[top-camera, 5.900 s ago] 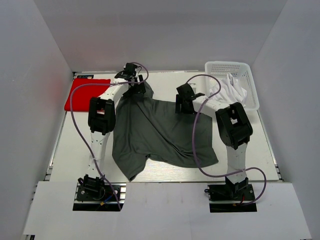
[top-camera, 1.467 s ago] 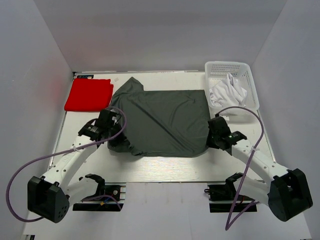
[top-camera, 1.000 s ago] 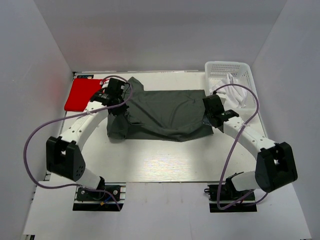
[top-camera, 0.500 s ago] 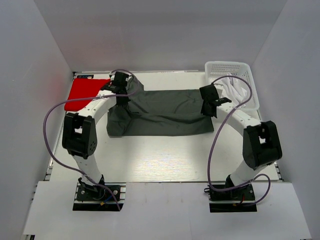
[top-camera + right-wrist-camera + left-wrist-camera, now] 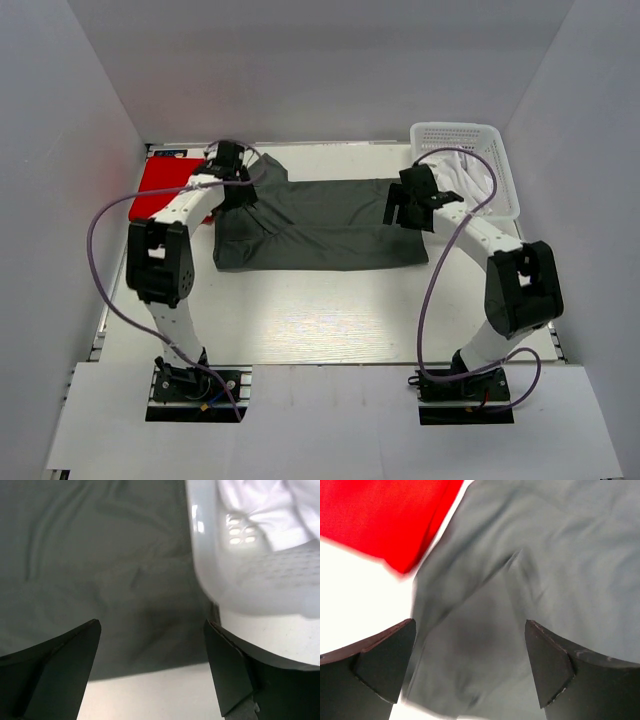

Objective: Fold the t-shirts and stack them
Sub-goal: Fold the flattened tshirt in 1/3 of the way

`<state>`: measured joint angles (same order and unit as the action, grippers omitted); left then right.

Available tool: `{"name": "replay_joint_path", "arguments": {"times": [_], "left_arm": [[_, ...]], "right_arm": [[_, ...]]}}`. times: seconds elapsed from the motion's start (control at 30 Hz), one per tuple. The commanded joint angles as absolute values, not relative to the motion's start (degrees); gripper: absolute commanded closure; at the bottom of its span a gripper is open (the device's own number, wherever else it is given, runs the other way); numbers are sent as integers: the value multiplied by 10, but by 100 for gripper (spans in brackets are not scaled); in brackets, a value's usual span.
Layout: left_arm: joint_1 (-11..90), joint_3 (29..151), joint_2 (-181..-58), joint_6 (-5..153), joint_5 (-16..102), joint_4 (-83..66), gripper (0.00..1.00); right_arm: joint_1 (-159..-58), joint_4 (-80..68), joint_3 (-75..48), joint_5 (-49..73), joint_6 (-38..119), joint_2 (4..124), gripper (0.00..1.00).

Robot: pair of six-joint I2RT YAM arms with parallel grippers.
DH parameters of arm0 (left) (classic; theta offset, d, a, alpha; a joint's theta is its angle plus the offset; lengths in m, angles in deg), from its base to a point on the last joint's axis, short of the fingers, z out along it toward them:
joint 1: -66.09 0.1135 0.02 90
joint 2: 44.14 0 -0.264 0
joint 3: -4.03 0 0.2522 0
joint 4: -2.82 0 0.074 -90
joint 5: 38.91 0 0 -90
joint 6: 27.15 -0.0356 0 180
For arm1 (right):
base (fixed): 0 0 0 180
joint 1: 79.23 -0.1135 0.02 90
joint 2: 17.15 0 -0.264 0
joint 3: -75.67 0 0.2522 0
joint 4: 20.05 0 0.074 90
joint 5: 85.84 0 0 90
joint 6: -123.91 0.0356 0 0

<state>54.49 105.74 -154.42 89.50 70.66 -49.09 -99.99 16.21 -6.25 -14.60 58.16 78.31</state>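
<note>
The dark grey t-shirt point(image 5: 320, 225) lies folded into a wide band across the far middle of the table. My left gripper point(image 5: 238, 195) is open above its left end, and the left wrist view shows grey cloth point(image 5: 530, 590) under the spread jaws. My right gripper point(image 5: 400, 212) is open above its right end, with grey cloth point(image 5: 100, 560) under it. The red t-shirt point(image 5: 158, 188) lies folded at the far left and shows in the left wrist view point(image 5: 380, 515). The white t-shirt point(image 5: 468, 180) lies crumpled in the basket.
The white lattice basket point(image 5: 497, 195) stands at the far right corner, its wall point(image 5: 235, 580) close beside my right gripper. White enclosure walls stand on three sides. The arm bases sit at the near edge.
Both grippers have carried the near edge of the grey t-shirt to its middle, folding over about a third, and have let go. They now hover open over its ends.
</note>
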Motion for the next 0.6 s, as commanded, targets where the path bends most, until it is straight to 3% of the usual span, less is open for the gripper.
{"name": "replay_joint_path", "arguments": {"times": [0.0,0.23,0.33,0.57], "left_arm": [[550,968,-1415,976,739,-524,0],[573,755,-1308,1063,720,-489,3],[598,746,-1323,1078,712,-494,4],[625,723,-1383,1070,648,-424,18]], "right_arm": [[-1008,135,-27,-80,567,726,10],[-1009,112,75,-68,587,670,10],[-1004,110,107,-128,634,661,10],[-983,83,145,-170,670,663,10]]}}
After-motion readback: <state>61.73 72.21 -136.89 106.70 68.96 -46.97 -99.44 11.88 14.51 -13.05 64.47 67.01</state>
